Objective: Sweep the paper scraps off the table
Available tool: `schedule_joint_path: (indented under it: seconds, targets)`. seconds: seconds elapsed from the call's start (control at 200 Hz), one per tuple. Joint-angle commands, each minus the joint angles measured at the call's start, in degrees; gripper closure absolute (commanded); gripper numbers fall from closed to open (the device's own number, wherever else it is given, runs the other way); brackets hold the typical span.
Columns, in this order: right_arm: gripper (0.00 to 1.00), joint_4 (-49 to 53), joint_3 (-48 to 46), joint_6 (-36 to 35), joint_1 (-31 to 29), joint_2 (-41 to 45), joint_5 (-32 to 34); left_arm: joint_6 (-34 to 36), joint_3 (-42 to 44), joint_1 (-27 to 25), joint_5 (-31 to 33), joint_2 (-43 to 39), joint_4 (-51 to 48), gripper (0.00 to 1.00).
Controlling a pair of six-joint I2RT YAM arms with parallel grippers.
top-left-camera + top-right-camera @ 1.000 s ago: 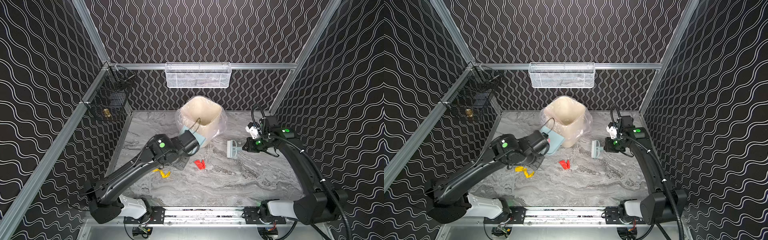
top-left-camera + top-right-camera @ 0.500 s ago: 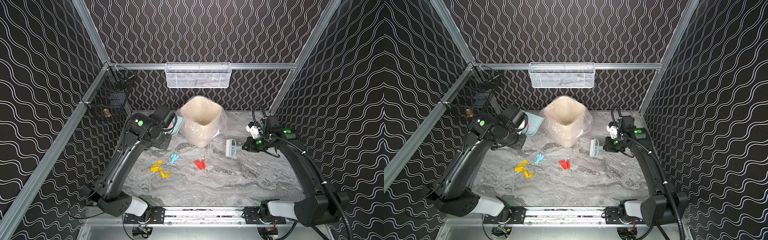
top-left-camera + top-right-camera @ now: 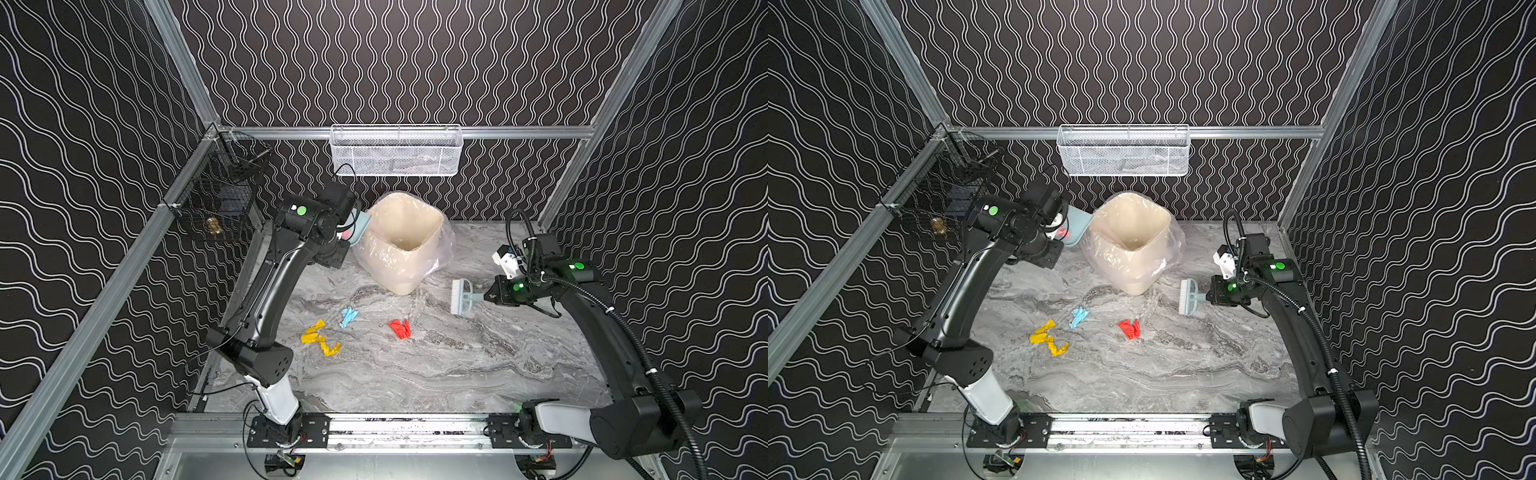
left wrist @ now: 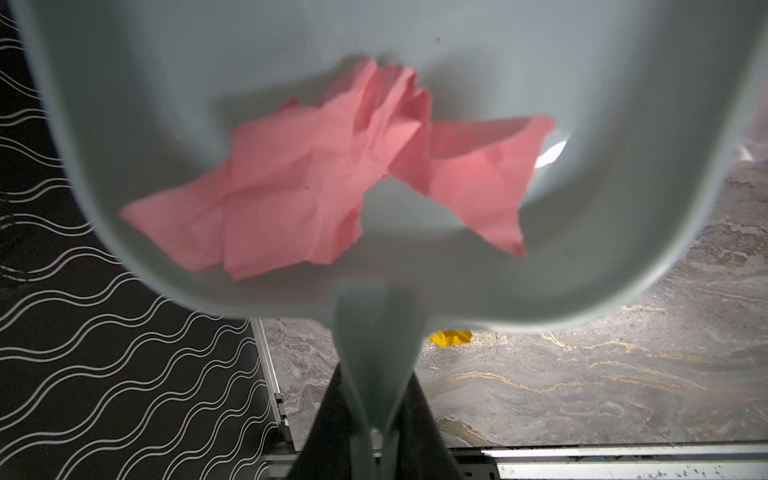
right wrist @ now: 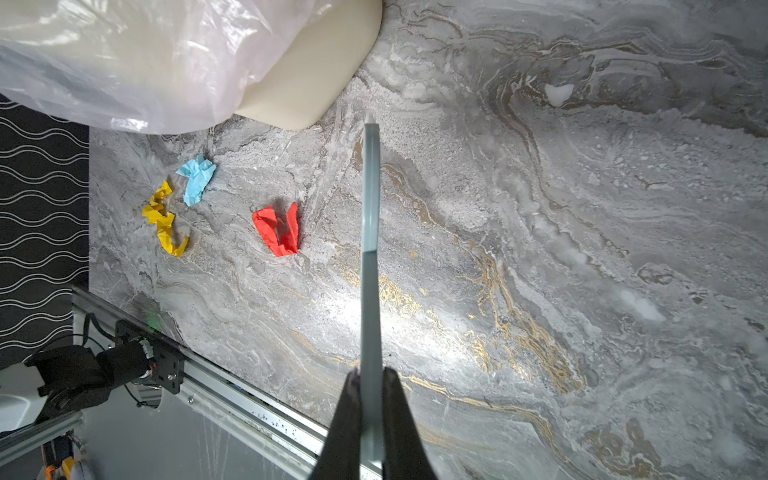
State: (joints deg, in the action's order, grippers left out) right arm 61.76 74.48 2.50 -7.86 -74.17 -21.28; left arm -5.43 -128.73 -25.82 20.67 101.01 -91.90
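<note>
My left gripper (image 4: 376, 399) is shut on the handle of a pale blue dustpan (image 4: 166, 104), raised beside the left rim of the cream bin (image 3: 401, 245). Pink paper scraps (image 4: 324, 178) lie inside the pan. On the marble table (image 3: 457, 365) lie a yellow scrap (image 3: 320, 343), a light blue scrap (image 3: 348, 318) and a red scrap (image 3: 400, 329). To the right of them, my right gripper (image 5: 371, 374) is shut on the handle of the white-bristled brush (image 3: 462, 297), which is held low over the table.
The bin wears a clear plastic liner and stands at the back middle. A white wire basket (image 3: 395, 150) hangs on the back wall and a black wire basket (image 3: 222, 195) on the left rail. An aluminium rail (image 3: 407, 428) runs along the front edge.
The left arm has carried the raised dustpan from in front of the bin back and slightly up to the bin's left rim, uncovering the yellow and blue scraps. The right arm has stayed still.
</note>
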Motion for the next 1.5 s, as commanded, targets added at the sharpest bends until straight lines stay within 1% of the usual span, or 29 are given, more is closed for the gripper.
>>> schedule_joint_path:
  seconds: [0.0,0.165,0.27,0.395,0.641,0.731,0.776,0.786,0.821,1.086,1.307,1.492]
  targets:
    - [1.00,-0.6,-0.7,0.7,-0.1,0.3,-2.1,1.8,-3.1,-0.1,3.9,2.0,-2.5,1.00]
    - [1.00,-0.6,-3.1,1.4,0.0,1.5,-2.9,2.9,-4.6,-2.1,11.0,4.9,-3.3,1.00]
    - [1.00,-0.5,-4.4,1.8,0.0,2.2,-3.0,2.7,-7.2,-3.3,14.1,7.6,-3.9,1.00]
    - [1.00,-0.7,-5.8,2.0,-0.1,2.9,-3.2,3.1,-10.3,-5.5,17.9,11.2,-3.9,1.00]
    - [1.00,-0.8,-8.3,2.6,-0.6,4.8,-3.2,4.6,-12.7,-10.6,28.7,15.7,-3.7,1.00]
    - [1.00,-0.6,-8.2,2.6,-0.6,4.7,-3.3,5.3,-12.6,-12.4,32.4,16.7,-3.6,1.00]
    - [1.00,-0.5,-8.1,2.6,-0.7,4.6,-3.3,5.7,-12.3,-13.0,32.5,17.0,-3.4,1.00]
    - [1.00,-0.5,-8.1,2.6,-0.6,4.6,-3.3,5.7,-12.2,-13.1,33.9,17.1,-3.4,1.00]
    - [1.00,-0.6,-8.2,2.7,-0.7,4.5,-3.5,5.9,-11.8,-13.5,35.7,17.2,-3.4,1.00]
    - [1.00,-0.9,-8.0,3.0,-1.2,4.3,-4.3,7.0,-10.0,-15.5,42.4,18.0,-3.4,1.00]
    - [1.00,-1.4,-8.6,3.1,-2.0,4.4,-4.5,8.9,-8.1,-18.1,50.2,18.7,-2.5,1.00]
    - [1.00,-1.8,-9.5,3.3,-2.4,4.9,-4.7,9.9,-6.2,-19.8,55.0,18.7,-2.2,1.00]
